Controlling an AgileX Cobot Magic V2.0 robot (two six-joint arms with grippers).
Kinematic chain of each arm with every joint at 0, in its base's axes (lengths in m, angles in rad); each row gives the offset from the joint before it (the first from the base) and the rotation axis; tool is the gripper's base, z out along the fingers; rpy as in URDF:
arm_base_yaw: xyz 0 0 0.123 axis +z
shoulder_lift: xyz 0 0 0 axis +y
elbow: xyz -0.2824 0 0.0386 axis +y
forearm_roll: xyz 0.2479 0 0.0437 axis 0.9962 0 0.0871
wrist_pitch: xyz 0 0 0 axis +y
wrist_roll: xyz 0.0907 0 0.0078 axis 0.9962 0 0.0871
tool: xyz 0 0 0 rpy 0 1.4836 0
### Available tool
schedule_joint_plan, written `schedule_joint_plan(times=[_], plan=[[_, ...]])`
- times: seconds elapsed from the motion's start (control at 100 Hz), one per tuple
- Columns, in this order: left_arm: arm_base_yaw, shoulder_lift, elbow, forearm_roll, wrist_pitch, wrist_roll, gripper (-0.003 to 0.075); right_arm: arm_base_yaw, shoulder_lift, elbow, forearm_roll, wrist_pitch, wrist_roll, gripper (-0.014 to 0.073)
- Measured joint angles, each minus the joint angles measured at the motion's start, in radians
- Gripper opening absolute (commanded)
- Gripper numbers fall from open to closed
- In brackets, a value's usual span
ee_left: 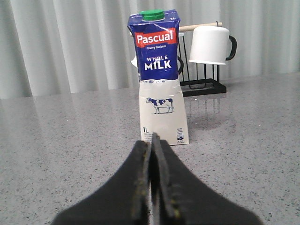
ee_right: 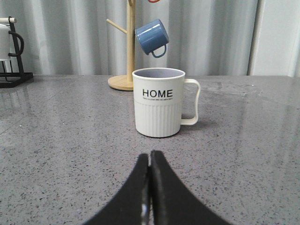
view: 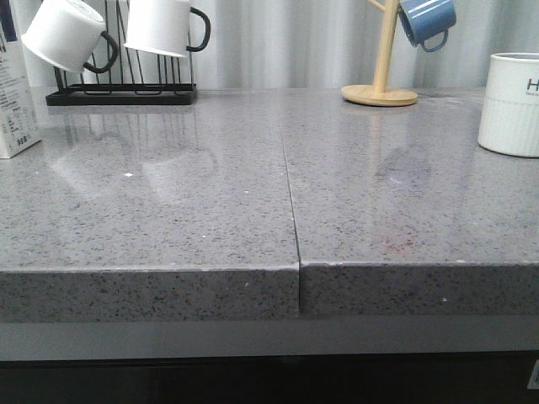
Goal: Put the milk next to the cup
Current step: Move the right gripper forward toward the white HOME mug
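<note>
One milk (ee_left: 159, 79), one cup (ee_right: 158, 102); left tool (ee_left: 152, 140), right tool (ee_right: 150, 157) pressed together

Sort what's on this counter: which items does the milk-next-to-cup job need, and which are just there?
Needed: tall white-and-blue "WHOLE MILK" carton; white ribbed ceramic "HOME" mug.

Just there: black wire rack holding white black-handled mugs; wooden mug tree with a blue mug.

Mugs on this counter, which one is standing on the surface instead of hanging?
The white HOME mug with the ribbed lower half. The blue mug hangs on the wooden tree, and the black-handled white mugs hang on the black rack.
</note>
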State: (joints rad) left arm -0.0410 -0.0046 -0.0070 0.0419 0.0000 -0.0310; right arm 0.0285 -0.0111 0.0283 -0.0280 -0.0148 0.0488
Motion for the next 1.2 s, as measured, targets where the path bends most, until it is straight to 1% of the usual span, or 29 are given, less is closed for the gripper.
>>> schedule_joint_plan(times=[0.32, 0.4, 0.5, 0.62, 0.74, 0.91, 1.04, 1.2], plan=[[0.0, 0.0, 0.0, 0.0, 0.0, 0.0, -0.0021, 0.0, 0.0, 0.0, 0.0, -0.017, 0.0, -0.012], [0.0, 0.0, 0.0, 0.0, 0.0, 0.0, -0.0021, 0.0, 0.0, -0.007, 0.019, -0.014, 0.0, -0.012], [0.0, 0.0, 0.0, 0.0, 0.0, 0.0, -0.0021, 0.0, 0.0, -0.06, 0.049, 0.015, 0.0, -0.012], [0.0, 0.0, 0.0, 0.0, 0.0, 0.0, -0.0021, 0.0, 0.021, -0.176, 0.055, 0.107, 0.0, -0.012], [0.0, 0.0, 0.0, 0.0, 0.0, 0.0, -0.002, 0.0, 0.134, -0.295, 0.058, 0.215, 0.0, -0.012], [0.0, 0.0, 0.0, 0.0, 0.0, 0.0, -0.0021, 0.0, 0.375, -0.448, 0.058, 0.334, 0.0, -0.012], [0.0, 0.0, 0.0, 0.0, 0.0, 0.0, -0.0021, 0.0, 0.532, -0.521, 0.059, 0.351, 0.0, -0.012], [0.0, 0.0, 0.0, 0.0, 0.0, 0.0, -0.0021, 0.0, 0.666, -0.543, 0.062, 0.34, 0.0, -0.0108]])
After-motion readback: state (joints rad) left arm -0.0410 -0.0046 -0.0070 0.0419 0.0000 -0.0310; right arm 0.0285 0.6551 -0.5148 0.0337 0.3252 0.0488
